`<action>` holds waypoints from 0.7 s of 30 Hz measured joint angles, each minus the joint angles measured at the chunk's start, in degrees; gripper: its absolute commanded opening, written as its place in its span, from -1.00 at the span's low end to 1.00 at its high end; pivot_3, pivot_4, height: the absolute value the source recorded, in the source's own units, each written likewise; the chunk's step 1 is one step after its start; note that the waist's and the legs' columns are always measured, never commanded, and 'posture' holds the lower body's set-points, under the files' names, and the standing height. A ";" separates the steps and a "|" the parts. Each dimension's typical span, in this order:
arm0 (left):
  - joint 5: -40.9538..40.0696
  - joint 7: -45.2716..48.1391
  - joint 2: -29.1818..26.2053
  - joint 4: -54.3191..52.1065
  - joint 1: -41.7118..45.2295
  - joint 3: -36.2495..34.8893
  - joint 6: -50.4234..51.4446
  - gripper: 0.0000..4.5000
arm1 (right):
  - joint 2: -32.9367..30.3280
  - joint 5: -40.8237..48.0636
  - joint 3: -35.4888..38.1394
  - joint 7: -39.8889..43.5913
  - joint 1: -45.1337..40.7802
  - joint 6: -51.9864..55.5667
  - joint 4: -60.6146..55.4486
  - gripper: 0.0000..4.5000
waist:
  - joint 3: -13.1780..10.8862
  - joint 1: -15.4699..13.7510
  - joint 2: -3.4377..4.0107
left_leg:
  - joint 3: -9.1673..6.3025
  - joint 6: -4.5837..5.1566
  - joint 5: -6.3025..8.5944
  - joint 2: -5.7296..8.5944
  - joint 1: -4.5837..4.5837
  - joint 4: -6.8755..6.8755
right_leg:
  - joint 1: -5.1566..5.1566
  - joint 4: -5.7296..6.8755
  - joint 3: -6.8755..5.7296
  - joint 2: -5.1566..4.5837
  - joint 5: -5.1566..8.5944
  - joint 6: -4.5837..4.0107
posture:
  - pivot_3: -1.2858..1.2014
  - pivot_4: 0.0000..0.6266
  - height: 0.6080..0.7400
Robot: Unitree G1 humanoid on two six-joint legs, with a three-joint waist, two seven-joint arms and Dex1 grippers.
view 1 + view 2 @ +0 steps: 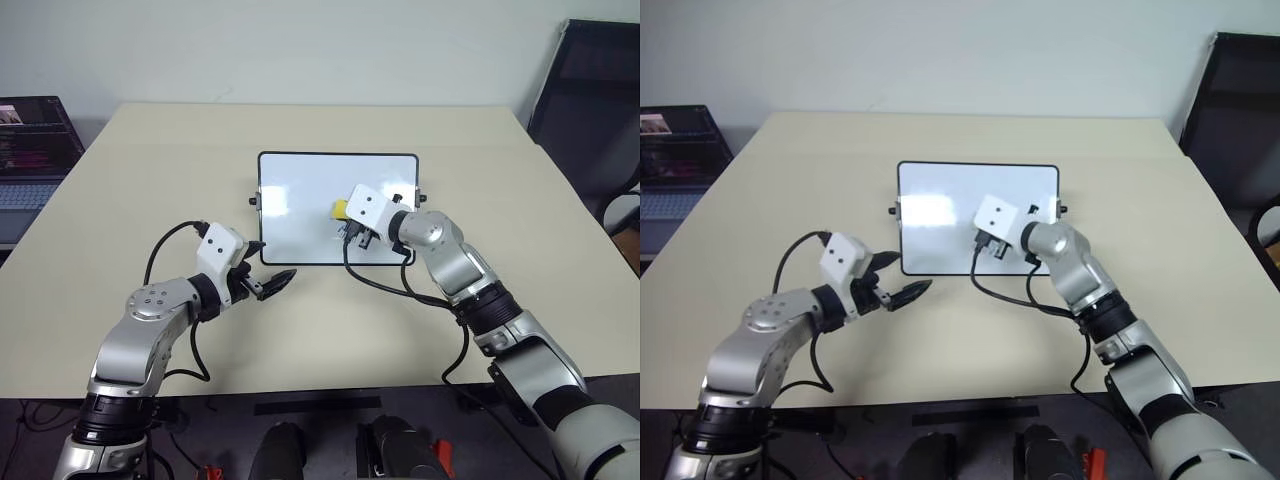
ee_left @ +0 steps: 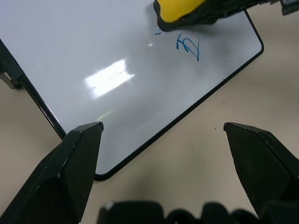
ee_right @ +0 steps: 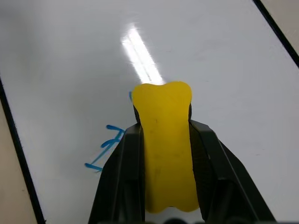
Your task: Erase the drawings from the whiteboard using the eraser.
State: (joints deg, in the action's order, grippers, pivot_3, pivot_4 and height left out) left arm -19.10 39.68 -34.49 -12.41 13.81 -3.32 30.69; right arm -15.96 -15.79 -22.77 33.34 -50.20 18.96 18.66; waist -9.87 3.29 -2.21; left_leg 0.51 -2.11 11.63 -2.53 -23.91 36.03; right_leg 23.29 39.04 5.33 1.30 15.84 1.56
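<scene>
The whiteboard (image 1: 300, 205) has a glossy white face that mirrors the ceiling light as a bright streak, and a thin, smooth black frame that looks like plastic. The drawings (image 2: 189, 46) are thin blue marker lines, slightly uneven on the slick surface. The eraser (image 3: 167, 144) is a matt yellow block, smooth with faint specks, on a dull black base. The right gripper (image 3: 163, 126) pinching it has matt black plastic-looking fingers; those of the left gripper (image 1: 272, 284) look the same. The table (image 1: 150, 190) is a matt, even beige top with no grain. Both arms show brushed silvery metal shells and white plastic housings.
</scene>
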 measured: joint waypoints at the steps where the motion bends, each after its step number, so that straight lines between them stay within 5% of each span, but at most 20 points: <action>1: 0.00 -0.01 0.00 0.00 0.01 0.12 0.01 1.00 | 0.02 -0.04 -0.02 0.26 0.03 0.25 -0.31 -0.57 | 0.00 0.00 0.00 | 0.00 0.00 0.00 0.00 0.00 0.00 | 0.00 0.00 0.01 0.00 0.00 0.00 | 0.03 -0.52 1.00; 21: -0.19 -0.41 0.43 -0.73 0.55 0.67 2.36 1.00 | 0.01 -1.38 0.25 -2.95 -0.85 -2.83 1.86 -0.57 | 0.00 -0.18 0.00 | -0.01 0.00 0.00 0.03 -0.01 -0.02 | 0.00 -0.01 -0.03 0.00 0.00 0.00 | 0.03 -0.52 1.00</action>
State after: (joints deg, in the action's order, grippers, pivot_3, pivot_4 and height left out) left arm -19.29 39.27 -34.05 -13.14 14.36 -2.66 33.05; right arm -15.95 -17.17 -22.52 30.39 -51.05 16.13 20.51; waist -9.87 3.11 -2.21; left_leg 0.51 -2.11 11.64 -2.49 -23.92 36.02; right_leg 23.29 39.02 5.31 1.29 15.84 1.57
